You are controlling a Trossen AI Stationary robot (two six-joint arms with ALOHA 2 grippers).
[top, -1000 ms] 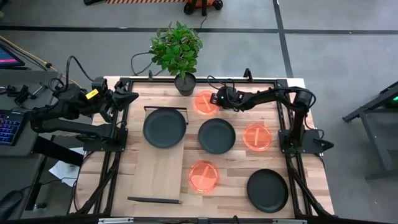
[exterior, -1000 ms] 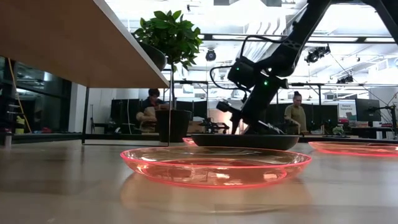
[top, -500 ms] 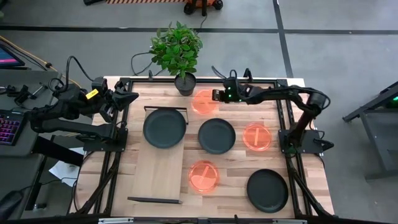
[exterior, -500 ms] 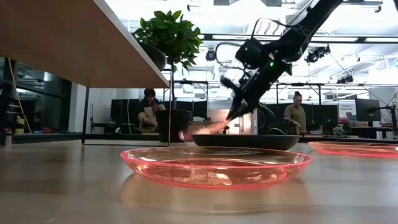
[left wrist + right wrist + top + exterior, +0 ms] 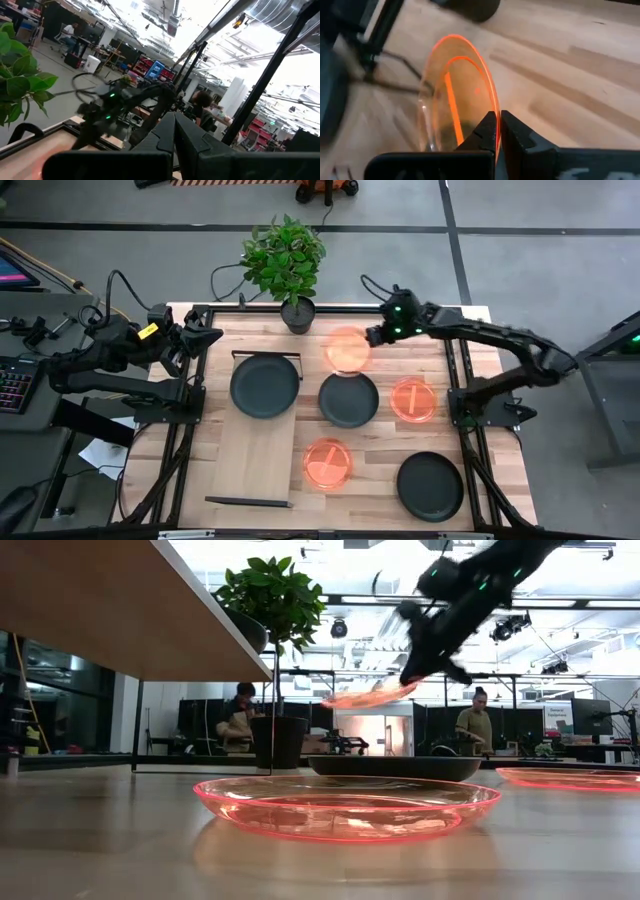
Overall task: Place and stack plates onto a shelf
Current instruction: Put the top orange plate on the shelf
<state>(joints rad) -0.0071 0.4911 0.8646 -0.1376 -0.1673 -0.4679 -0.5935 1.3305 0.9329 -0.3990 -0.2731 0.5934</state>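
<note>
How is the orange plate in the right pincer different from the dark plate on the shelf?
The orange plate is translucent; the dark plate is matte and opaque. The orange plate is held above the table, clamped at its rim by the right pincer; the dark plate lies flat on the shelf. Both are round.

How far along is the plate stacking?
Done: one matte dark grey plate sits on the pale wood shelf. In hand: the right gripper holds a translucent orange plate in the air. Left: four plates on the table; left gripper waits.
</note>
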